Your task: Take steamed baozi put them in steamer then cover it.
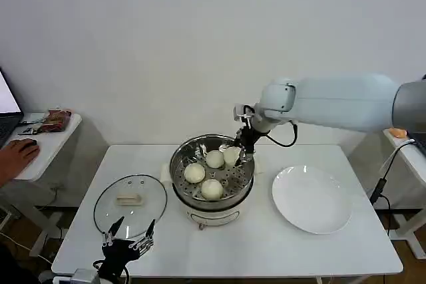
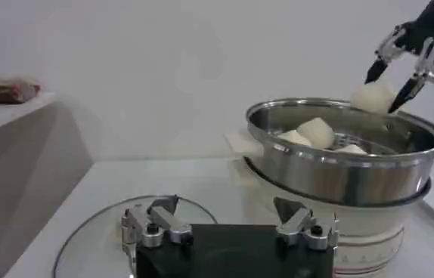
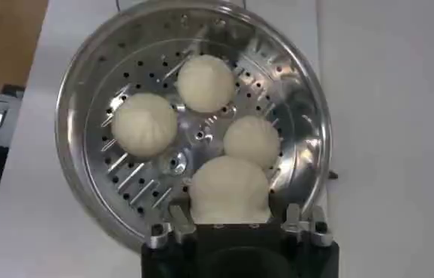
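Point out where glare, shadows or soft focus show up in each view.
Head view: steamer rim glints, the cover reflects light, soft shadows under the side table. Left wrist view: the left gripper nearby looks soft. Right wrist view: bright reflections on the perforated floor; the held steamed baozi is soft.

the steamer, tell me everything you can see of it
The steamer is a round, shiny stainless-steel basket with a rolled rim and a perforated bottom, standing upright and uncovered on a white pot base in the middle of the white table. Three baozi lie inside; a fourth baozi sits between the right gripper fingers above its far side.
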`<action>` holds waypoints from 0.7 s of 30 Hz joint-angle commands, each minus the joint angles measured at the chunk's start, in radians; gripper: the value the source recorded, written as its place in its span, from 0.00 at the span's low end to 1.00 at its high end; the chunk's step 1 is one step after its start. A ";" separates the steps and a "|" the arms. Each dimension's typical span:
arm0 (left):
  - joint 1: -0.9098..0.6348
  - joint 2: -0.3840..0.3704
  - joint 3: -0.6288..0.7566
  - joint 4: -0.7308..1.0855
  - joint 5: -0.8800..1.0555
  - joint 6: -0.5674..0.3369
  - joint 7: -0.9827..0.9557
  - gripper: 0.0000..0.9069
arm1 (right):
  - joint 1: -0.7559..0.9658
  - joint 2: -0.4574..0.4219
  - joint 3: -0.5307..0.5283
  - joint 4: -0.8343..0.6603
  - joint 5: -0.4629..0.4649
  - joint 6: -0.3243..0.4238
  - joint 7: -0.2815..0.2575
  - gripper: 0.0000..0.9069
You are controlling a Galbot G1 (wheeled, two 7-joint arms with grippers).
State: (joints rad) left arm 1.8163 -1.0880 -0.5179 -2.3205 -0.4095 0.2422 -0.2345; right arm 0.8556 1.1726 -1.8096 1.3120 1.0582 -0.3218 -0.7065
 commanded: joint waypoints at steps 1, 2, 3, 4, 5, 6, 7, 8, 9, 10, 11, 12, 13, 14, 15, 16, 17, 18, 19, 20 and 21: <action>0.000 0.002 0.000 0.001 -0.001 0.001 0.001 1.00 | -0.034 0.027 0.004 -0.011 0.006 -0.025 0.010 0.76; -0.002 0.001 0.001 0.002 -0.001 0.001 0.001 1.00 | -0.040 0.027 0.005 -0.012 0.006 -0.027 0.013 0.76; -0.002 0.002 0.001 0.003 -0.001 0.001 0.001 1.00 | -0.049 0.028 0.006 -0.015 0.002 -0.031 0.014 0.76; -0.003 0.002 0.001 0.004 -0.001 0.001 0.001 1.00 | -0.051 0.028 0.006 -0.016 0.000 -0.032 0.014 0.76; -0.002 0.002 0.001 0.005 -0.001 0.001 0.000 1.00 | -0.055 0.029 0.006 -0.018 -0.005 -0.032 0.014 0.76; -0.003 0.004 0.001 0.005 -0.002 0.001 0.001 1.00 | -0.059 0.031 0.007 -0.019 -0.005 -0.035 0.015 0.76; -0.004 0.004 0.000 0.006 -0.003 0.001 0.001 1.00 | -0.062 0.031 0.008 -0.020 -0.005 -0.036 0.015 0.76; -0.004 0.004 0.000 0.006 -0.003 0.001 0.001 1.00 | -0.064 0.032 0.009 -0.022 -0.005 -0.037 0.015 0.77; -0.005 0.003 -0.001 0.006 -0.003 0.001 0.000 1.00 | -0.071 0.033 0.011 -0.027 -0.008 -0.040 0.016 0.76; -0.005 0.003 -0.002 0.006 -0.004 0.001 0.000 1.00 | -0.075 0.035 0.012 -0.030 -0.010 -0.040 0.017 0.76; -0.005 0.003 -0.002 0.006 -0.004 0.001 0.000 1.00 | -0.080 0.036 0.014 -0.032 -0.011 -0.042 0.017 0.76; -0.005 0.003 -0.003 0.006 -0.004 0.001 0.000 1.00 | -0.084 0.036 0.016 -0.035 -0.013 -0.044 0.017 0.76; -0.005 0.003 -0.003 0.006 -0.004 0.001 0.000 1.00 | -0.087 0.036 0.016 -0.036 -0.014 -0.044 0.017 0.76; -0.005 0.003 -0.003 0.006 -0.004 0.001 0.000 1.00 | -0.091 0.036 0.018 -0.039 -0.016 -0.048 0.017 0.77; -0.005 0.003 -0.003 0.006 -0.004 0.001 0.000 1.00 | -0.093 0.036 0.017 -0.040 -0.017 -0.049 0.017 0.76; -0.004 0.003 -0.003 0.006 -0.005 0.001 0.000 1.00 | -0.097 0.035 0.017 -0.041 -0.021 -0.051 0.017 0.76; -0.005 0.003 -0.004 0.006 -0.005 0.001 0.000 1.00 | -0.098 0.034 0.017 -0.041 -0.022 -0.053 0.017 0.76; -0.005 0.003 -0.004 0.007 -0.005 0.001 0.000 1.00 | -0.100 0.034 0.018 -0.041 -0.023 -0.055 0.017 0.77; -0.005 0.003 -0.004 0.007 -0.005 0.001 0.000 1.00 | -0.102 0.033 0.018 -0.041 -0.026 -0.056 0.017 0.76; -0.006 0.003 -0.004 0.007 -0.005 0.001 -0.001 1.00 | -0.103 0.032 0.018 -0.040 -0.026 -0.060 0.018 0.76; -0.006 0.003 -0.004 0.007 -0.005 0.001 -0.001 1.00 | -0.103 0.032 0.018 -0.040 -0.027 -0.060 0.018 0.76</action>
State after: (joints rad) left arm 1.8101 -1.0857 -0.5215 -2.3141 -0.4140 0.2429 -0.2348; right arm 0.7680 1.2005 -1.7934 1.2771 1.0361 -0.3732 -0.6908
